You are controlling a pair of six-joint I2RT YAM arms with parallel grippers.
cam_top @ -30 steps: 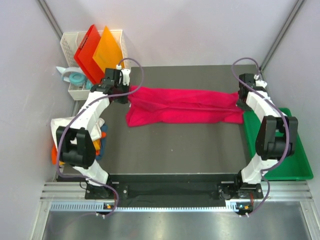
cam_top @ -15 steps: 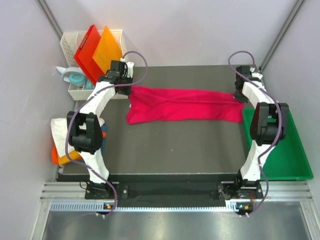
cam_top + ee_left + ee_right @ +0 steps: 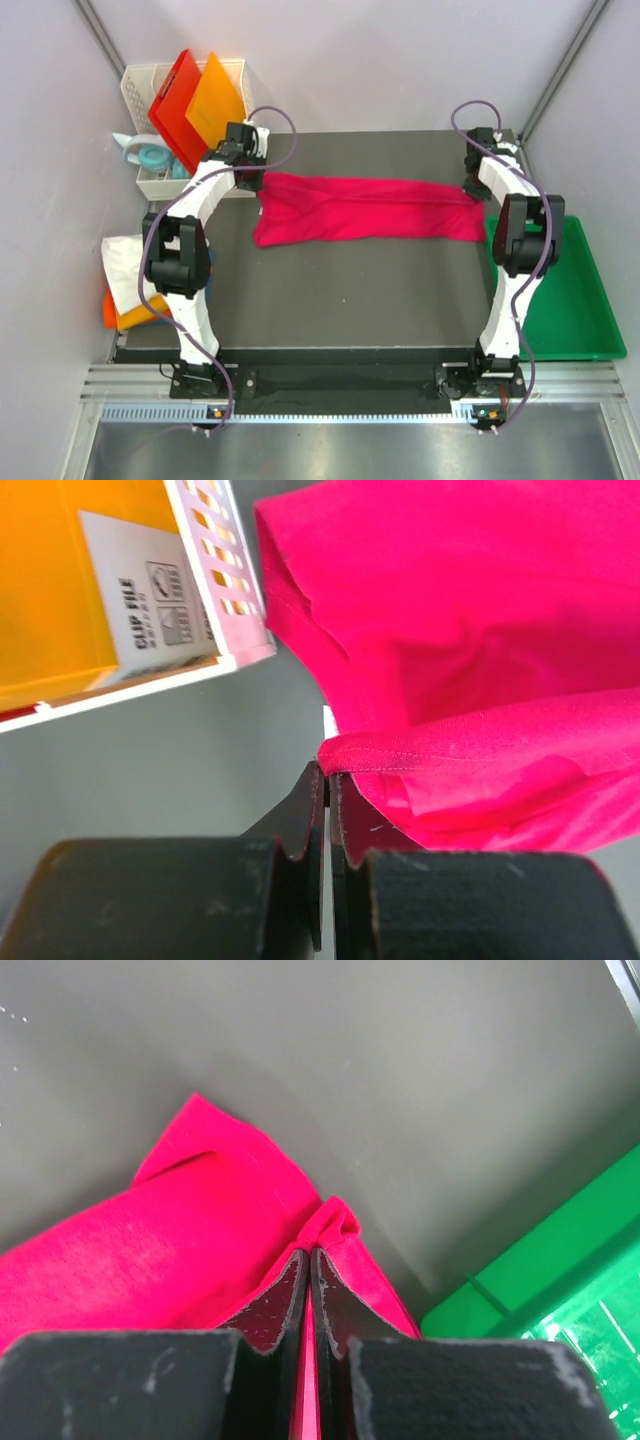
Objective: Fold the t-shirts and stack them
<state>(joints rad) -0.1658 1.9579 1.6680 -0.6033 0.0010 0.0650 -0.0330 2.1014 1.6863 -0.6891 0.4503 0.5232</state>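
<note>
The crimson-pink t-shirt (image 3: 365,210) lies stretched left to right across the back of the dark table (image 3: 340,300). My left gripper (image 3: 250,178) is shut on its left hem, which shows in the left wrist view (image 3: 450,750) pinched at the fingertips. My right gripper (image 3: 478,190) is shut on the shirt's right edge, where a fold of cloth (image 3: 335,1222) bunches between the jaws. A white t-shirt (image 3: 125,258) and an orange folded one (image 3: 125,312) lie at the table's left side. A bit of a blue shirt shows beside them.
A white basket (image 3: 150,120) at the back left holds rigid red (image 3: 172,100) and orange (image 3: 215,98) boards; its slotted wall (image 3: 215,570) is close to my left gripper. A green tray (image 3: 590,320) sits at the right edge.
Both grippers have moved toward the back of the table with the shirt's ends, and the arms now reach straighter. The shirt lies a little further back and more taut.
</note>
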